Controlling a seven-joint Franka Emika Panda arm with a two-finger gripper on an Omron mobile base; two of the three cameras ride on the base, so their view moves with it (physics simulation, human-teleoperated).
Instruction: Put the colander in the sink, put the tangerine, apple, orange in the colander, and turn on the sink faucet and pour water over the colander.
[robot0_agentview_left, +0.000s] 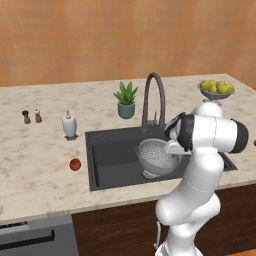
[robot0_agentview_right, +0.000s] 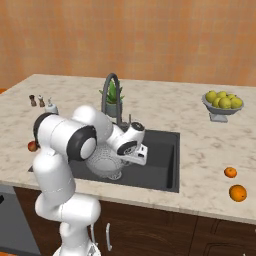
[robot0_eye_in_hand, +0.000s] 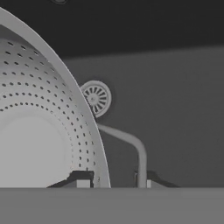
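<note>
Tabletop (robot0_agentview_left: 40, 165): pale marble, carries everything. Sink (robot0_agentview_left: 107, 157): dark basin set into it, round drain (robot0_eye_in_hand: 95, 98) visible beside the colander wall. Sink faucet (robot0_agentview_left: 152, 97) stands at the back edge. Colander (robot0_agentview_left: 156, 157) held above the sink, tilted. Pincer (robot0_eye_in_hand: 113, 181) clamped narrow on the colander's rim, one finger inside, one outside by the side handle. Orange (robot0_agentview_right: 238, 193) and tangerine (robot0_agentview_right: 230, 172) lie right of the sink; apple (robot0_agentview_left: 75, 164) to its left.
</note>
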